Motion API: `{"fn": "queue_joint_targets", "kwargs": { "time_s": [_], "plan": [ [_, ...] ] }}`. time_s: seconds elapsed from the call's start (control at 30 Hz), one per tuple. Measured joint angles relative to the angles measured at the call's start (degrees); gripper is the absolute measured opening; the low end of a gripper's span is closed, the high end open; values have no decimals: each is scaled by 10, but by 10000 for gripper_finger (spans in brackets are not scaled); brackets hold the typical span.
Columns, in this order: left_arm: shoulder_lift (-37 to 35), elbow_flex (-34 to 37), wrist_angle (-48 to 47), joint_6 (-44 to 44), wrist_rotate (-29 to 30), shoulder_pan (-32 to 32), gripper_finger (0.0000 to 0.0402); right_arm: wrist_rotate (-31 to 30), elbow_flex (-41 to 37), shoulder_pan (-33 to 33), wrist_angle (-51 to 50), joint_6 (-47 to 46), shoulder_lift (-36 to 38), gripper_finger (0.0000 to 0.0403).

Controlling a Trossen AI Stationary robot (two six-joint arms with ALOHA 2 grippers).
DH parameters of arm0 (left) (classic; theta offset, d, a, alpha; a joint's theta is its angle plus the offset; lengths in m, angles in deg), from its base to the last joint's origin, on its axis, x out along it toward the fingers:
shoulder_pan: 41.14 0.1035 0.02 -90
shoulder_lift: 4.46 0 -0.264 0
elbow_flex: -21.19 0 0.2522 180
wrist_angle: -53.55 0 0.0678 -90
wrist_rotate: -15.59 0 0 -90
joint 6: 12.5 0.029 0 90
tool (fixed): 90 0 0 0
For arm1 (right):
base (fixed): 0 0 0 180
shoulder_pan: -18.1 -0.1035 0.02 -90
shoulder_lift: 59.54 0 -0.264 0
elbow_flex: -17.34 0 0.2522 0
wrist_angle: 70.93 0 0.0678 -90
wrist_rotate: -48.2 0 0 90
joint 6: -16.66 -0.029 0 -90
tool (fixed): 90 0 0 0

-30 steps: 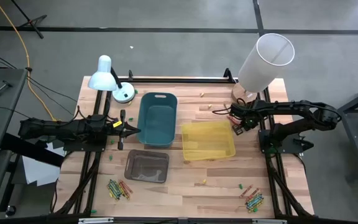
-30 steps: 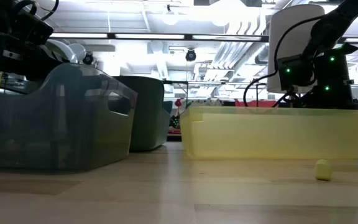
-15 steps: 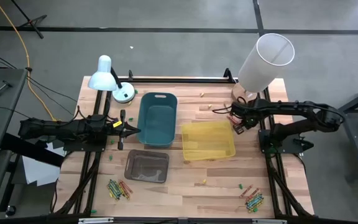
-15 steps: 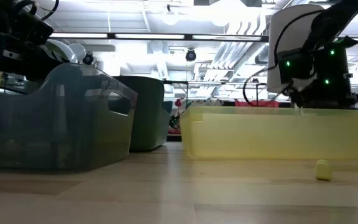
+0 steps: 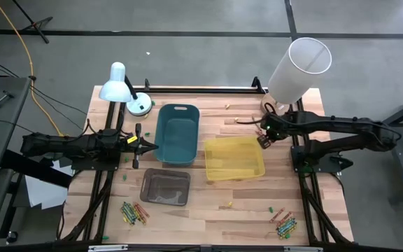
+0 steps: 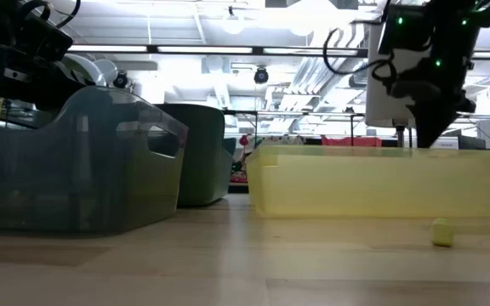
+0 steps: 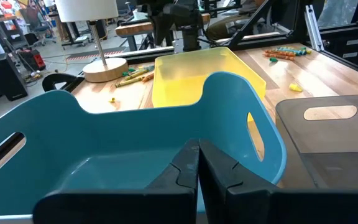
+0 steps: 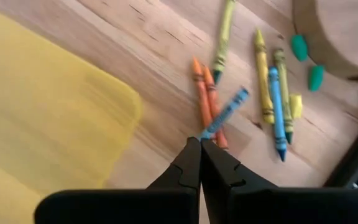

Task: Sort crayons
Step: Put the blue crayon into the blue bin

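Now the bench carries a blue bin, yellow bin and grey bin. My left gripper, pressed together, waits beside the blue bin. My right gripper is shut and empty above loose crayons near the yellow bin's corner.

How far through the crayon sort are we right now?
Barely started: the yellow bin and teal bin look empty. In hand: nothing; the right gripper is shut beside the yellow bin. Left: loose crayons by the lamp base and piles at the front corners.
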Motion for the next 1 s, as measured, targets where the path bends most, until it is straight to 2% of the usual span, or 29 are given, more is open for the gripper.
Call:
{"fn": "queue_joint_targets", "kwargs": {
  "time_s": [0.2, 0.5, 0.77, 0.87, 1.0],
  "plan": [
    [0, 0, 0, 0, 0, 0, 1, 2, -3, -10, -3, -39, -1, 0],
    [0, 0, 0, 0, 0, 0, 1, -25, -73, -10, 23, -98, -1, 0],
    [0, 0, 0, 0, 0, 0, 1, -40, -93, -9, 45, -81, -1, 1],
    [0, 0, 0, 0, 0, 0, 1, -20, -79, -9, 47, -50, -1, 16],
    [0, 0, 0, 0, 0, 0, 1, -1, -59, -5, 47, -10, -1, 64]
  ]
}}
